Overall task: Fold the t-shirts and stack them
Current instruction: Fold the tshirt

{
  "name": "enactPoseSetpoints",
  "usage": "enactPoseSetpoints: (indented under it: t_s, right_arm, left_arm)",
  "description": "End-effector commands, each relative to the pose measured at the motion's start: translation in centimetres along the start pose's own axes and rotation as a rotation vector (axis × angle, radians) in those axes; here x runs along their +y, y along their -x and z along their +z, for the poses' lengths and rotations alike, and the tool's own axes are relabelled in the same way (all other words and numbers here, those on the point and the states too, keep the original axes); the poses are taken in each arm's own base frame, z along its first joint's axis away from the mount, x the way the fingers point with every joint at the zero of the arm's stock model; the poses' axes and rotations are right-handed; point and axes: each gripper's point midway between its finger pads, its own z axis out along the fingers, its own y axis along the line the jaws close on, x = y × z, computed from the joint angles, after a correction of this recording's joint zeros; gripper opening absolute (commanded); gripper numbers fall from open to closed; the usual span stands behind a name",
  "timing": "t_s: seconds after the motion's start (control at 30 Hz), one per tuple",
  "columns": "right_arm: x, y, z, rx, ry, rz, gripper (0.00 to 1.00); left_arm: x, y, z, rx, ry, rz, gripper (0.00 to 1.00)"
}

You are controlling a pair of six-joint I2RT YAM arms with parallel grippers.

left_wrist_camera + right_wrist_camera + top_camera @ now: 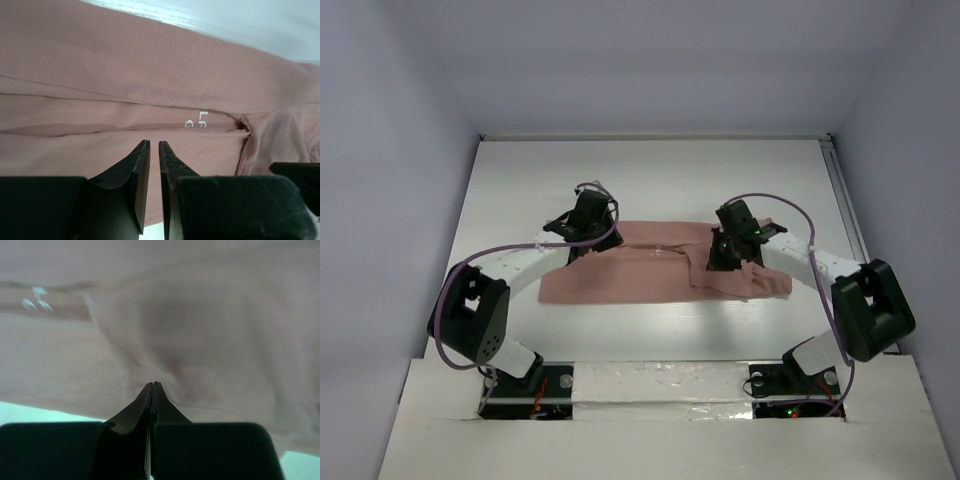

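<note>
Because my right gripper [152, 385] is shut but empty above the shirt [210, 330], the first risk on the list is its next hold. It could be a thin bite, and I cannot tell how many layers would be in it, so a pull could take only the top ply and drag the fold open. Second risk: my left gripper [154, 144]. Its fingers stand a narrow slit apart over flat cloth, and I cannot tell whether any fabric sits between them. If it has none, a later pull from the right alone would skew the garment. Third: the shirt lies mid-table as a long band between both grippers. It is smooth on the left and bunched and creased under the right one, and those creases may get folded in. Fourth: a small white print [196, 120] by a seam, too small to read. Hidden or unclear: both wrist views are filled with cloth, so hems, sleeves and collar cannot be placed from them. From above, each gripper covers the spot under it. The far half of the table [650, 175] shows no second garment to stack on.
</note>
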Motion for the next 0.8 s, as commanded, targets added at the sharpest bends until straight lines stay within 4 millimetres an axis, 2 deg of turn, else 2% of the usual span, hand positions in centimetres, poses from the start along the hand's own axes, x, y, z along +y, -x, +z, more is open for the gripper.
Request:
enactPoseSetpoints:
  t_s: [0.0,0.1,0.17,0.23,0.27,0.3,0.33,0.37,0.43,0.47,0.5,0.6,0.63,0.7,0.77]
  right_arm:
    - [0.5,-2.4,1.1,0.062,0.064,0.029,0.0]
    - [0.0,-2.6,0.1,0.044,0.053,0.022,0.0]
    - [-1.0,-0.2,-1.4,-0.034,-0.001,0.034,0.01]
    - [-1.6,2.1,-2.5,-0.083,0.005,0.059,0.12]
    - [-3.4,4.6,-3.3,-0.14,-0.013,0.122,0.15]
    - [-4.7,6.0,-3.6,-0.168,-0.024,0.142,0.23]
    - [-5.9,7.5,-3.8,-0.207,-0.029,0.17,0.26]
    - [-8.2,9.7,-4.5,-0.247,-0.036,0.238,0.28]
    - [-10.4,11.7,-4.1,-0.272,-0.056,0.263,0.28]
    - [-11.3,12.6,-4.0,-0.289,-0.064,0.279,0.28]
    - [-13.3,13.7,-3.5,-0.295,-0.082,0.324,0.27]
    - [-15.9,15.4,-2.2,-0.31,-0.074,0.423,0.25]
    - [-16.0,16.5,-1.9,-0.338,-0.046,0.429,0.25]
    - [-15.3,16.7,-1.0,-0.317,0.002,0.435,0.25]
    - [-16.0,17.2,-0.1,-0.308,-0.008,0.455,0.25]
  left_arm:
    - [-1.2,1.1,0.2,-0.038,-0.004,0.013,0.1]
    - [-0.3,0.7,1.0,-0.034,0.03,0.035,0.1]
    - [0.7,0.7,1.6,-0.033,0.081,0.064,0.1]
    - [1.1,1.5,1.9,-0.051,0.101,0.072,0.1]
    - [1.8,1.9,2.3,-0.051,0.122,0.073,0.1]
    - [1.6,2.8,2.3,-0.07,0.122,0.07,0.1]
    - [2.2,3.6,2.4,-0.078,0.132,0.056,0.1]
    - [2.2,4.0,2.6,-0.079,0.128,0.051,0.1]
    - [1.6,5.3,2.7,-0.092,0.101,0.044,0.11]
    - [2.5,5.9,3.2,-0.091,0.122,0.031,0.11]
    - [2.6,6.6,3.4,-0.097,0.123,0.021,0.11]
    - [5.2,7.7,4.5,-0.082,0.142,-0.038,0.11]
    - [5.9,7.9,4.7,-0.076,0.147,-0.054,0.11]
    - [7.6,7.9,5.2,-0.052,0.147,-0.091,0.11]
    - [8.3,7.5,5.5,-0.034,0.157,-0.084,0.11]
